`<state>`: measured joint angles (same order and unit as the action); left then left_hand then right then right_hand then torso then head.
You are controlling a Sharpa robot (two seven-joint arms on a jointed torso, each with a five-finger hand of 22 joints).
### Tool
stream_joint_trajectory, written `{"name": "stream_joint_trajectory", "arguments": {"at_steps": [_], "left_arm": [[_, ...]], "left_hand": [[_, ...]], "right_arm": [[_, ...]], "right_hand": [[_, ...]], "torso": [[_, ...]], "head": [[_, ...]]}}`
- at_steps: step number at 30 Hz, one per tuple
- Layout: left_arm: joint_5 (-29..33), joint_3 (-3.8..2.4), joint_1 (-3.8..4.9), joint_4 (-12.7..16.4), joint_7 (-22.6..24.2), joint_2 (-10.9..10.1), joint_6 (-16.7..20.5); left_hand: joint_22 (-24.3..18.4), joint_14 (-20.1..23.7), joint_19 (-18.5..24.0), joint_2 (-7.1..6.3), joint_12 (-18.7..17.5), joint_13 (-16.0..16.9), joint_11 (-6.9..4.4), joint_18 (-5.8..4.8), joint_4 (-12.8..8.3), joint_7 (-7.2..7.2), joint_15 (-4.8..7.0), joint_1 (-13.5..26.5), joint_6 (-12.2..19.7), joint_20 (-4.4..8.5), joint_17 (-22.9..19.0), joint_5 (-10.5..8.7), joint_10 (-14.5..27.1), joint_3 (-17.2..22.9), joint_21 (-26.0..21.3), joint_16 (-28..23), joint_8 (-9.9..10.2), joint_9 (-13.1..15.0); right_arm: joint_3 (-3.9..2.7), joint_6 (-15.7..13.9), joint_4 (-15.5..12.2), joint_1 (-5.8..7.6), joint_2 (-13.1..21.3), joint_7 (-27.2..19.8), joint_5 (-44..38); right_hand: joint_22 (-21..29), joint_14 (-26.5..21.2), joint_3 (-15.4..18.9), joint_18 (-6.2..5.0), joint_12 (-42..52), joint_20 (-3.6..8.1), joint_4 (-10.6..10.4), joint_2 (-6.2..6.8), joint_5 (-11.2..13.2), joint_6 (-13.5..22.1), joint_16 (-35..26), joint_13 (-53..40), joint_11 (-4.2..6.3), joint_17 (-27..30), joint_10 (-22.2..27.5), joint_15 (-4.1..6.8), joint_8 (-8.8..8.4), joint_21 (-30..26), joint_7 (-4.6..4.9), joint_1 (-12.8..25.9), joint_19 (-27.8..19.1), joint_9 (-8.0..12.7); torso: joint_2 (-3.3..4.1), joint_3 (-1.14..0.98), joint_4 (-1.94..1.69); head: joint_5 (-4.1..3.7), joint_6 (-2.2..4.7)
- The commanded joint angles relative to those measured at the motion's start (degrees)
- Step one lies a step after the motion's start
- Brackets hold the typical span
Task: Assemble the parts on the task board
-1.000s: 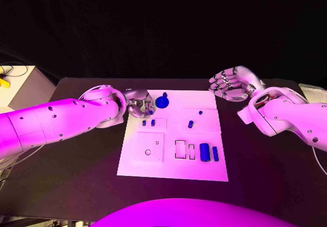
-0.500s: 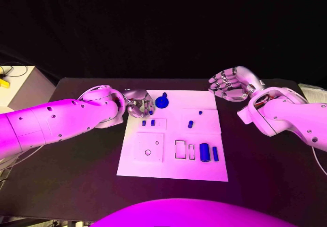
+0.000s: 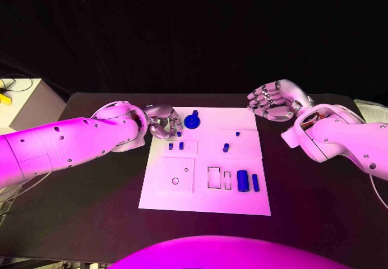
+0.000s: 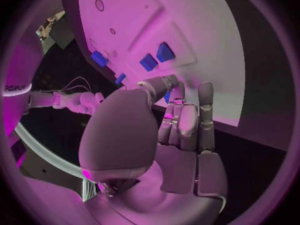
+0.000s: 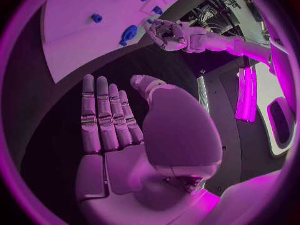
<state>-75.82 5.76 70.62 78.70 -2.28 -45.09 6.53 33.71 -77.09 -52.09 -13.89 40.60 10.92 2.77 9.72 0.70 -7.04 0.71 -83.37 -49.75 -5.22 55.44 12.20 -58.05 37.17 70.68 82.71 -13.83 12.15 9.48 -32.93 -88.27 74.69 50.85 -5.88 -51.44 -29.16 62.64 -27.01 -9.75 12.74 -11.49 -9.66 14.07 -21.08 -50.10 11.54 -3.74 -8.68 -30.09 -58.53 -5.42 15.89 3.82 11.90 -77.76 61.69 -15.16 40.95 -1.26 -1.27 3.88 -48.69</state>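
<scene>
The white task board [image 3: 206, 202] lies in the middle of the black table. My left hand [image 3: 166, 124] hovers at its far left corner, beside a round blue part [image 3: 192, 120]. A small blue part [image 3: 179, 133] stands on the board just beyond its fingertips. Two small blue pegs [image 3: 175, 145] stand just in front of that hand. More blue pegs [image 3: 226, 147] and two blue cylinders [image 3: 243, 181] are on the board's right half. My right hand [image 3: 275, 100] floats past the far right corner, fingers straight [image 5: 106, 115], holding nothing.
A square recess with a small hole [image 3: 177, 175] and narrow slots [image 3: 214, 176] mark the board's near half. A white box [image 3: 24, 103] stands off the table's left side. Bare black table [image 3: 81, 213] surrounds the board.
</scene>
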Motion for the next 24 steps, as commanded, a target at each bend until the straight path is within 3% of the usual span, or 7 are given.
{"name": "stream_joint_trajectory", "arguments": {"at_steps": [1,8,11,13,14,19,24], "left_arm": [[1.9,-0.15,-0.01,-0.1,0.9,-0.5,0.7],[13.9,-1.55,0.03,-1.4,3.3,-2.5,2.3],[23.3,-2.15,0.06,-1.8,5.6,-3.6,3.9],[30.1,-2.43,0.08,-1.7,7.4,-4.4,4.6],[33.3,-2.53,0.09,-1.7,8.3,-4.7,4.8],[50.3,-2.82,0.11,-0.6,13.5,-6.7,4.2],[60.8,-2.90,0.09,1.8,17.6,-8.5,2.3]], "left_hand": [[0.1,0.0,0.0,0.06,0.3,0.1,-0.35,0.92,-0.2,0.05,0.38,-0.2,0.3,0.28,-0.4,-0.09,0.0,0.3,0.2,0.2,0.2,-0.1],[0.2,1.3,0.6,0.36,0.3,0.5,0.82,0.80,-0.3,-1.56,-0.46,0.2,-0.8,-0.10,-2.5,-0.09,1.2,0.4,0.3,-0.5,0.0,-0.2],[-0.1,6.0,2.0,0.44,0.7,1.1,2.37,0.76,-0.3,-2.51,-1.78,0.5,-1.4,-1.19,-11.2,-0.04,3.3,0.1,-0.4,-3.4,-1.3,0.0],[-0.4,10.8,3.4,0.56,0.7,1.2,3.00,0.79,-0.4,-3.00,-2.37,0.6,-1.3,-1.76,-18.7,-0.06,5.0,0.0,-1.2,-6.7,-2.0,0.0],[-0.7,16.4,5.1,0.82,0.7,1.1,3.42,0.81,-0.5,-3.32,-2.70,0.5,-1.3,-2.15,-27.2,-0.04,6.2,0.0,-2.1,-10.8,-3.0,0.2],[-1.1,19.1,7.9,1.61,1.2,0.9,3.79,0.86,-0.8,-3.62,-3.10,0.3,0.0,-2.74,-29.5,-0.05,7.4,-0.7,-3.3,-14.8,-4.7,0.2],[-1.5,19.8,8.6,1.98,1.5,0.8,3.89,0.84,-0.7,-3.72,-3.29,0.7,0.6,-2.98,-30.3,-0.05,7.8,-1.5,-4.0,-16.1,-5.5,0.2]], "right_arm": [[0.00,1.4,0.0,-0.07,-0.1,-0.1,-0.6],[0.00,5.7,0.2,-0.10,-0.1,2.0,-8.2],[0.01,8.9,0.4,-0.11,-0.3,3.9,-15.1],[0.03,10.9,0.5,-0.12,-0.5,5.4,-20.4],[0.04,11.6,0.5,-0.13,-0.6,6.1,-22.8],[0.11,14.4,0.7,-0.45,-1.4,10.3,-35.8],[0.17,16.5,1.0,-1.29,-2.8,13.8,-44.7]], "right_hand": [[0.7,0.8,-0.2,-0.72,-0.2,0.39,1.3,-0.41,0.4,-0.6,-0.4,0.0,0.06,0.2,-0.4,0.11,0.08,0.1,0.05,-1.6,0.6,0.0],[-5.7,14.2,1.1,-0.49,-1.0,5.73,5.9,-1.75,2.7,-4.1,4.9,0.1,2.62,-2.3,-5.8,4.45,-0.21,10.2,-2.10,-5.0,10.3,0.6],[-9.3,17.1,0.7,-0.35,-2.5,6.74,6.5,-1.81,3.3,-5.1,6.9,0.1,3.21,-4.1,-8.1,5.26,-1.01,13.9,-2.59,-5.1,10.9,1.0],[-10.7,18.5,0.5,-0.43,-3.2,7.10,6.5,-1.82,3.6,-5.6,8.1,0.1,3.55,-5.2,-8.9,5.40,-1.28,15.5,-2.69,-5.0,11.3,1.2],[-12.2,19.0,0.0,-0.40,-4.1,7.30,6.5,-1.63,3.8,-6.0,9.2,0.0,3.70,-6.4,-9.7,5.53,-1.73,16.9,-2.84,-4.7,11.1,1.4],[-15.6,21.0,-1.1,-0.54,-5.5,7.61,6.3,-1.14,5.1,-7.4,14.0,-0.5,4.54,-10.5,-13.0,6.18,-2.38,20.3,-3.54,-4.0,11.7,1.5],[-21.3,21.6,-4.0,0.27,-7.8,7.61,5.6,0.02,9.8,-8.0,18.6,-0.5,4.62,-14.0,-13.2,6.17,-3.07,27.6,-3.79,-3.4,13.5,1.6]], "torso": [[0.00,0.00,0.03],[-0.07,-0.05,-0.01],[-0.08,-0.05,0.06],[-0.06,-0.04,0.10],[-0.02,-0.03,0.14],[0.07,0.02,0.17],[-0.01,0.15,-0.04]], "head": [[-0.06,0.14],[-0.53,0.83],[-1.10,1.51],[-1.28,1.72],[-1.70,2.03],[-2.85,2.72],[-3.74,2.97]]}}
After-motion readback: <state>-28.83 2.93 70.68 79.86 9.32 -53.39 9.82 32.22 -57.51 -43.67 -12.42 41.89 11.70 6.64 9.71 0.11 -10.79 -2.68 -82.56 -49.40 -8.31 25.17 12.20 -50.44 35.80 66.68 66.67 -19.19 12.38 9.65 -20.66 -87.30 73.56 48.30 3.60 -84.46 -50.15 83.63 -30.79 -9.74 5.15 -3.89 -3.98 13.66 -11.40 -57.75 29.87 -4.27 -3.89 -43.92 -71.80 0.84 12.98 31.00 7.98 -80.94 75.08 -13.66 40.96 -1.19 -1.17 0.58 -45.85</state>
